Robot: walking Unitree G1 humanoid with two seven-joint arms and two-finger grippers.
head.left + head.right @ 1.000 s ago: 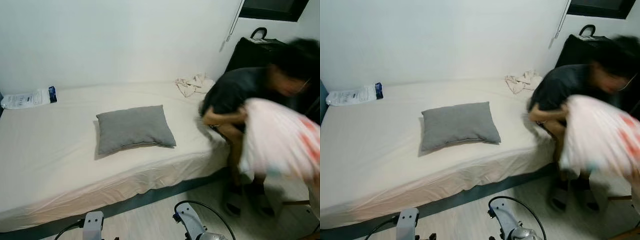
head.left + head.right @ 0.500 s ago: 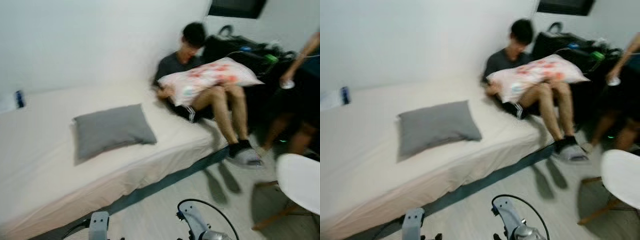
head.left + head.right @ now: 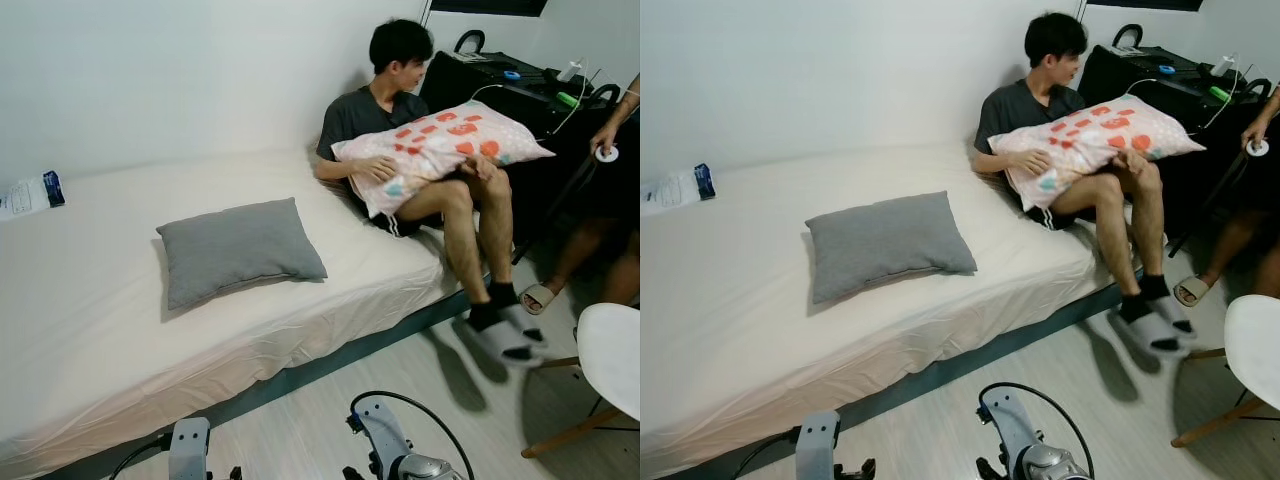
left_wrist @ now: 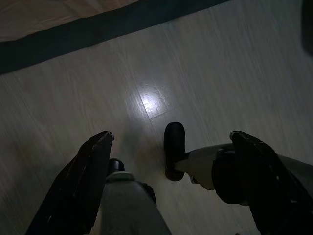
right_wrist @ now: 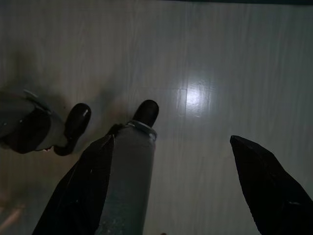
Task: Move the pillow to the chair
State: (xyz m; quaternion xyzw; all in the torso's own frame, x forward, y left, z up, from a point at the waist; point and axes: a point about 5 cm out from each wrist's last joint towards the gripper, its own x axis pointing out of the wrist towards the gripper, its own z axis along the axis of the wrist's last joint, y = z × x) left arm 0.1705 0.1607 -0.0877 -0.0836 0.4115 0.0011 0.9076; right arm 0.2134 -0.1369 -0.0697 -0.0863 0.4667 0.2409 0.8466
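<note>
A grey pillow lies flat in the middle of the white bed. A white chair with wooden legs stands on the floor at the far right. My left gripper and right gripper hang low over the pale wood floor, both open with nothing between the fingers. The silver arms show at the bottom edge of the eye views, well short of the bed.
A person sits on the bed's right end with a floral pillow on the lap, feet out over the floor. A second person stands at the right edge by a black desk. A white packet lies on the bed's far left.
The camera swung right and partly back. The person who was bending beside the bed now sits on it with the floral pillow. The grey pillow stays put.
</note>
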